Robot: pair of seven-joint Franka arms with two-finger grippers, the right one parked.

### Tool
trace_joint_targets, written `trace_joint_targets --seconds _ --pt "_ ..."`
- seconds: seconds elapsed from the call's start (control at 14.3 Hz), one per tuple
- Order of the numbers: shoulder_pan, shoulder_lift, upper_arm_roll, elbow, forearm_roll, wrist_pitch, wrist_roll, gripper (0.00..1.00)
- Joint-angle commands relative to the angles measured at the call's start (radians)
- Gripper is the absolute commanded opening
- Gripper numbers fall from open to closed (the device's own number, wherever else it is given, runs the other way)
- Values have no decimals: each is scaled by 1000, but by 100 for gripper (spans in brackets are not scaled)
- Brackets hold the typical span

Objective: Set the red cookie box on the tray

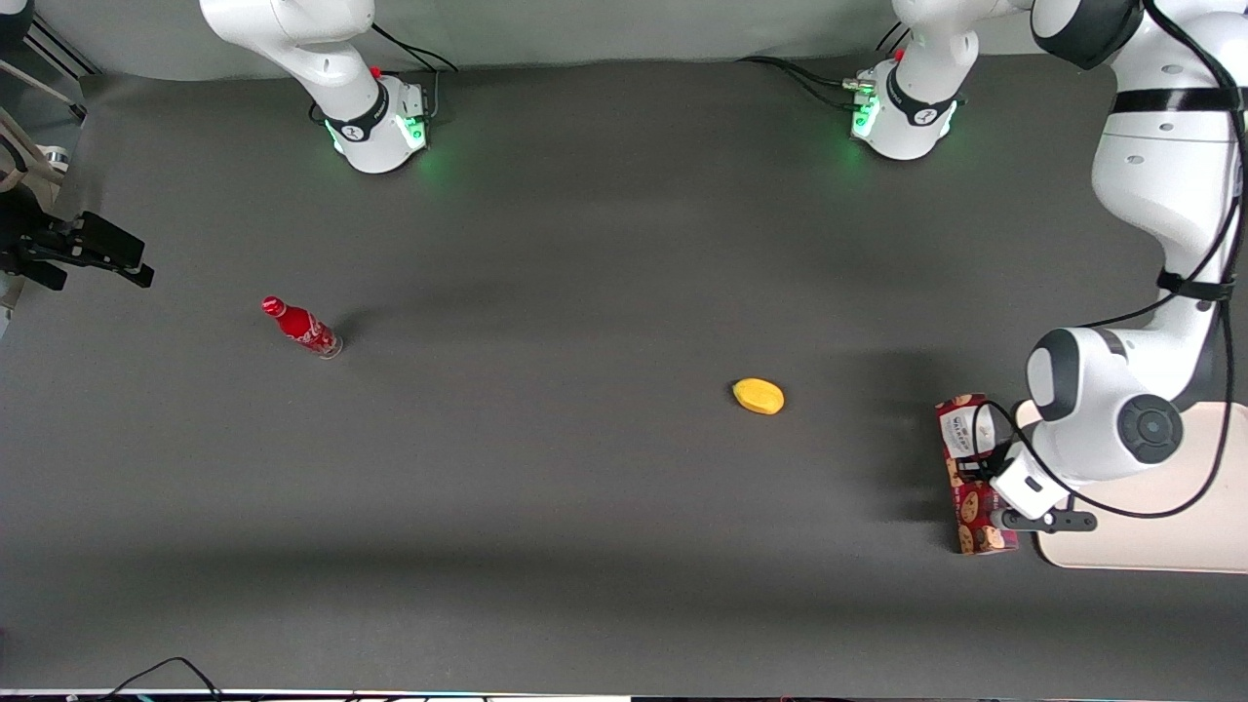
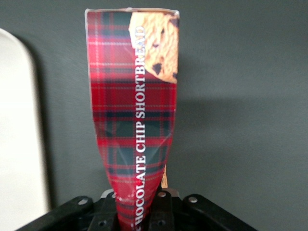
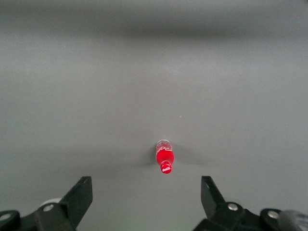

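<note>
Pincer (image 2: 139, 211) of the working arm is pinched on the red cookie box (image 1: 970, 473), its dark fingers (image 2: 161, 211) pressed against the broad faces of the carton near one end. In the wrist view the box (image 2: 134, 106) runs lengthwise away from the pincer, showing red tartan, white lettering and a chocolate-chip biscuit printed at the end away from the fingers; the carton looks squeezed narrower where it is gripped.

From the front, the box sits at the working arm's end of the bench (image 1: 585, 487), just beside the tray (image 1: 1150, 546) and lined up roughly parallel with the tray's short edge. Its white label patch is at the end farther from the front camera, the cookie print at the nearer end. Whether the box is resting on the bench or lifted off it cannot be told. None of it lies on the tray, whose cream rim (image 2: 19, 120) also appears alongside the box in the wrist view.

A yellow fruit-like object (image 1: 759, 396) lies on the bench near the middle, well apart from the box. A small red bottle (image 1: 300, 327) stands toward the parked arm's end.
</note>
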Motion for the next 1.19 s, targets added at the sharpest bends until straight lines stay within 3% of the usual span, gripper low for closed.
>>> trace_joint_targets --seconds 0.0,0.28,0.42,0.63,0.77,0.91,1.12 --pt "1 -119 22 77 23 -219 44 0" --pt "37 -225 146 119 7 -345 280 0" --pt "62 -210 258 152 -47 -333 461 0" --pt "109 -92 392 221 -150 -200 658 0" --pt "146 16 430 278 -220 -90 756 0" --pt "165 103 443 342 -289 -56 782 0" --pt "208 225 438 459 -308 -14 782 0"
